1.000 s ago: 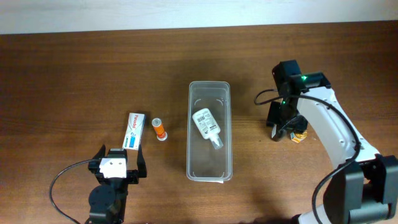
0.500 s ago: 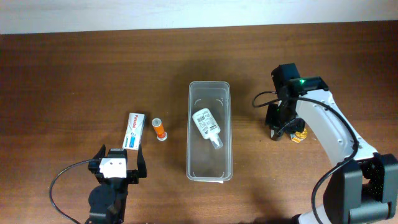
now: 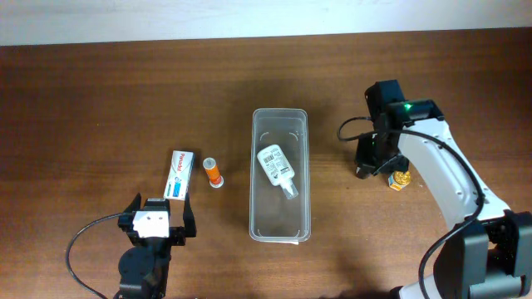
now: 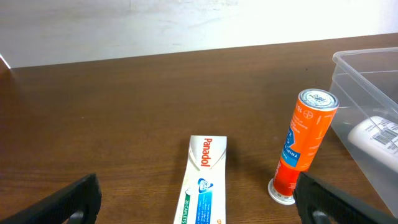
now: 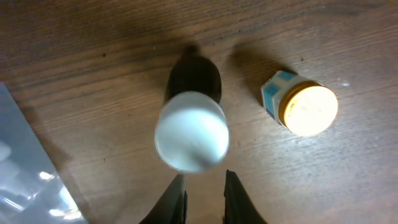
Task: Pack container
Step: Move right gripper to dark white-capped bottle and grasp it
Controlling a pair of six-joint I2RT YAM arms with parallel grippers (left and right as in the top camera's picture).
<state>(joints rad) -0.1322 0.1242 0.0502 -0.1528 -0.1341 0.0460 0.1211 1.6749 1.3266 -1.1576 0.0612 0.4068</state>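
The container (image 3: 280,175) lies left of the right claw (image 3: 371,169), its fingers nearly together.

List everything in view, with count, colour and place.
container: 1, clear plastic, table centre.
spray bottle: 1, white, lying inside the container.
orange tube: 1, orange with white cap, left of the container.
Panadol box: 1, white with blue, left of the orange tube.
small jar: 1, gold lid, right of the container.
bottle: 1, dark with pale top, standing beside the small jar.
table: 1, brown wood.
left gripper: 1, black, open, near edge.
right gripper: 1, black, above the bottle.
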